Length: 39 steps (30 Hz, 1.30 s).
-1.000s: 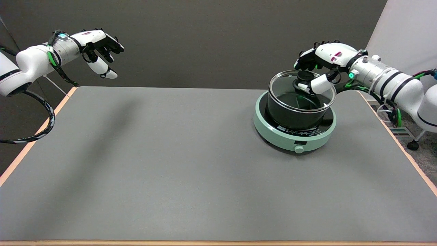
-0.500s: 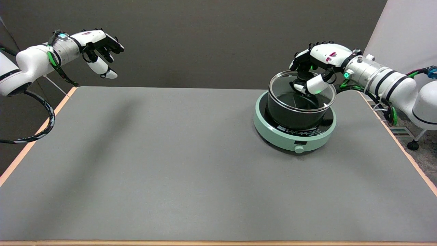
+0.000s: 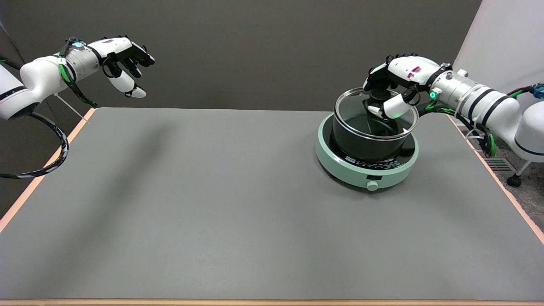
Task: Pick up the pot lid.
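Note:
A glass pot lid (image 3: 356,114) with a steel rim lies level on a black pot (image 3: 365,148), at the table's far right. My right hand (image 3: 394,80) reaches in from the right and hangs over the lid's middle. Its fingers curl down on the far side of the black knob and its thumb (image 3: 393,106) presses in from the near side, so the hand grips the knob. Most of the knob is hidden by the hand. The lid's rim still sits on the pot all around.
The pot stands on a round mint-green cooker (image 3: 346,168) with a dial at its front. The idle left hand (image 3: 123,55) hangs in the air at the upper left. The grey table (image 3: 212,204) has orange edges; its right edge runs close to the cooker.
My right hand has barely moved and its fingers and thumb are still around the knob. The lid and pot have not moved.

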### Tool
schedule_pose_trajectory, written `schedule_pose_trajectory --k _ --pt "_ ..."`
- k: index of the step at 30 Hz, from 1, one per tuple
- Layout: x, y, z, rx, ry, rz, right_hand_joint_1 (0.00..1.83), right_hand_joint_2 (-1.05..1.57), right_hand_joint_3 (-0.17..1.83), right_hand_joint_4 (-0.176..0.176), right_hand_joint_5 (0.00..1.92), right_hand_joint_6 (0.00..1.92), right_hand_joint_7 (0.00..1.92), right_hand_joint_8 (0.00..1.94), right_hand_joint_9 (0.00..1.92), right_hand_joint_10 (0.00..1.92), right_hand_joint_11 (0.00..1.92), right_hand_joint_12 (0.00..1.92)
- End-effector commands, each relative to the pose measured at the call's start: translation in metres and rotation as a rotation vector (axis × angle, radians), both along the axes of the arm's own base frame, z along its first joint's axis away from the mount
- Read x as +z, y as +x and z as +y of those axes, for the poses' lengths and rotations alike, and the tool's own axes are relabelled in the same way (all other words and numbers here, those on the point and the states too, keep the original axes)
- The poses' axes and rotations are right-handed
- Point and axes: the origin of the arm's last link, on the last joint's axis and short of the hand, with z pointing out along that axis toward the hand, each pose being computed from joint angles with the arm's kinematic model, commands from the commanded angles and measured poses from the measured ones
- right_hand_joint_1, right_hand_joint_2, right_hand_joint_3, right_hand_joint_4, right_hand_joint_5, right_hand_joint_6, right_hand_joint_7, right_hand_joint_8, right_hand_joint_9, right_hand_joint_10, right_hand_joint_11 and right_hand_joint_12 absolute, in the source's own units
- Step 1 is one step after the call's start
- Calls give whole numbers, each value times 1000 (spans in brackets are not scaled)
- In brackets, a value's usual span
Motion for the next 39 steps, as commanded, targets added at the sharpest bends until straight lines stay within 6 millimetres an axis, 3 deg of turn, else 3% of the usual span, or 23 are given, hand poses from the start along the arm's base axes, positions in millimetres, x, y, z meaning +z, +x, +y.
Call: schedule_pose_trajectory --k 1,30,39 --pt "10 -1 7 -3 -23 -6 878 626 827 -15 714 499 846 365 750 714 564 1378" --pt "9 -3 7 -9 -18 -16 842 670 786 -2 738 584 935 484 828 842 615 1407" --pt "10 -3 7 -10 -22 -30 871 724 774 19 754 665 980 590 864 864 653 1429"
